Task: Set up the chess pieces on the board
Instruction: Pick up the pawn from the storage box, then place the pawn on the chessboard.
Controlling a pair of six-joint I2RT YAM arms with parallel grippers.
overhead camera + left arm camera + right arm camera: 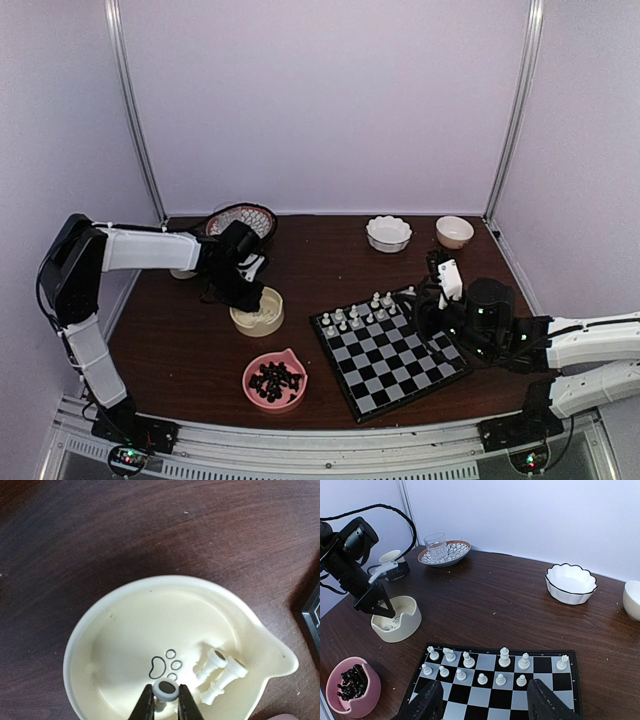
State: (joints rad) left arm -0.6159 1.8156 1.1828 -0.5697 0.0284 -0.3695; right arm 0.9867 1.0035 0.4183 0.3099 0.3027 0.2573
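Note:
My left gripper (165,703) is shut on a cream-white chess piece (166,690), whose round base faces the camera, low inside a cream bowl (150,582) with a paw print. Two more white pieces (220,670) lie in that bowl to the right. In the top view this gripper (250,290) hangs over the bowl (270,322), left of the board (400,365). White pieces (504,657) stand in the board's (543,664) two far rows. My right gripper (485,707) is open above the board's right side, holding nothing.
A pink bowl (250,385) of black pieces sits near the board's left front corner. At the back stand a patterned plate (242,218) with a glass (435,546), a scalloped white bowl (388,232) and a small cream bowl (455,231).

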